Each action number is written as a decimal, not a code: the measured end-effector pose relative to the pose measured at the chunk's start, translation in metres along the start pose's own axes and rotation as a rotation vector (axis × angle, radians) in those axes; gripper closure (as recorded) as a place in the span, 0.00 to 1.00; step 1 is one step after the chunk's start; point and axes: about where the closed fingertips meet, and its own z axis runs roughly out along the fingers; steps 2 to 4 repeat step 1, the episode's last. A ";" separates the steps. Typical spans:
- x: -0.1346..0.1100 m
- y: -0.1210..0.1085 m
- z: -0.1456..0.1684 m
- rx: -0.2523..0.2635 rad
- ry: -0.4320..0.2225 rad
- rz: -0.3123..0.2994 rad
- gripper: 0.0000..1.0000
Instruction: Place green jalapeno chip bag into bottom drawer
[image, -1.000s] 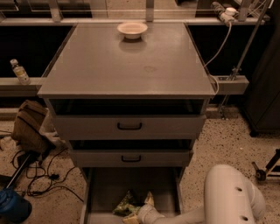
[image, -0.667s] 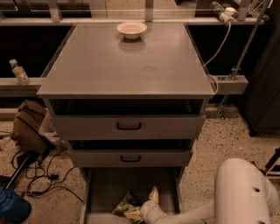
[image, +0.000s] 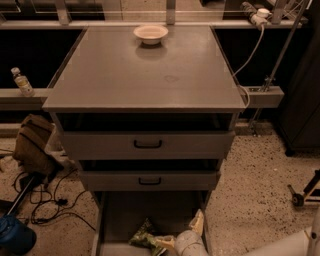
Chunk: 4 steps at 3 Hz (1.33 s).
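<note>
The green jalapeno chip bag (image: 144, 235) lies crinkled in the bottom drawer (image: 150, 207), near its front middle. The drawer is pulled out at the foot of the grey cabinet. My gripper (image: 180, 233) is above the drawer, just right of the bag, on a white wrist that comes in from the lower right. It is open: one pale finger (image: 198, 221) points up by the drawer's right wall, and the other reaches toward the bag's right edge. It holds nothing.
The two upper drawers (image: 147, 144) with black handles are slightly ajar. A white bowl (image: 150, 33) sits at the back of the cabinet top. A brown bag (image: 32, 145), cables (image: 47, 200) and a blue object (image: 14, 241) lie on the floor at left. A wheeled stand (image: 304, 192) is at right.
My gripper has moved up out of the drawer and to the right, away from the bag. The bag stays lying in the drawer.
</note>
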 end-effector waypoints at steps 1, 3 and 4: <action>0.000 0.000 0.000 0.000 0.000 0.000 0.00; 0.000 0.000 0.000 0.000 0.000 0.000 0.00; 0.000 0.000 0.000 0.000 0.000 0.000 0.00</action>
